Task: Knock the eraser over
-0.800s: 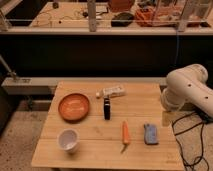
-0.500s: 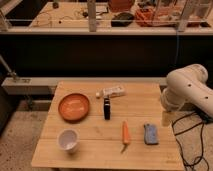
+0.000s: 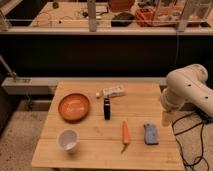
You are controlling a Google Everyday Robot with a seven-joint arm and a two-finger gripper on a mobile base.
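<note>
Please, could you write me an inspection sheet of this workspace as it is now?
Surface: wooden table, light planks.
Job's things: black eraser near the table's centre, seemingly upright, nothing touching it.
Clutter: orange bowl, white cup, carrot, blue-grey pad, white tube.
Grippers: claw at the table's right edge, well apart from the eraser.
Cables: black cables on the floor, right side.
Surroundings: cluttered bench behind, above a dark wall.

One high frontal view down over table (image 3: 100, 147), claw (image 3: 166, 119) beside its right edge
</note>
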